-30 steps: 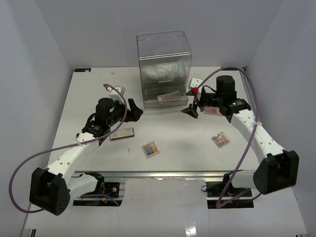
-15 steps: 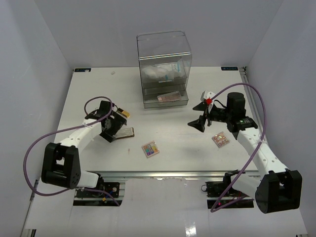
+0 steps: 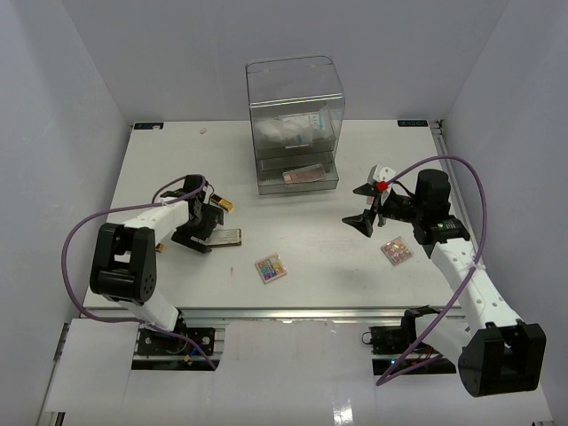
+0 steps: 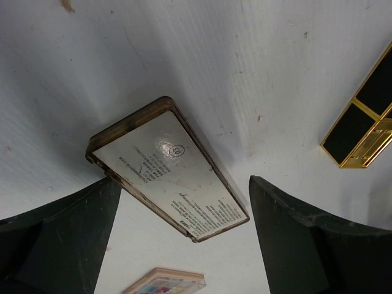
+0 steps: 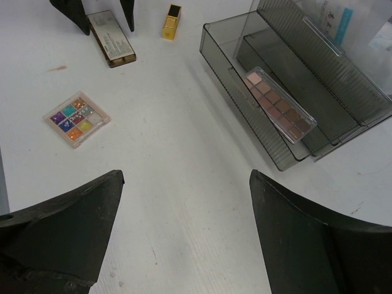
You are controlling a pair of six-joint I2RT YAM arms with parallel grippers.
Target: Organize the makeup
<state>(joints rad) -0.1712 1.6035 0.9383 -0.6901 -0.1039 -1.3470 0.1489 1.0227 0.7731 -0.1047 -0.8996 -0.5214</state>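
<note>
Left claw (image 4: 184, 184) hangs with its jaws wide apart and nothing gripped, straddling the bronze compact (image 4: 168, 168), which lies flat on the left part of the desk (image 3: 319, 232) with its printed label up. It looks like a thin, stiff, light case with a smooth shell, likely to slip or twist, since it sits at a slant between the fingers; the safest hold is probably low across its narrow width, on the long edges, and gentle enough not to spring the lid. A gold lipstick case (image 4: 361, 131) lies just beside it, close to one finger's path, and a colourful palette (image 3: 270, 267) sits near on the desk. Right claw (image 3: 366, 206) hovers over the middle right, also spread and empty, with a second small palette (image 3: 397, 250) near it. At the back stands the clear drawer box (image 3: 295, 120), its lower tray (image 5: 220, 58) pulled out and holding a nude palette (image 5: 280, 104)
</note>
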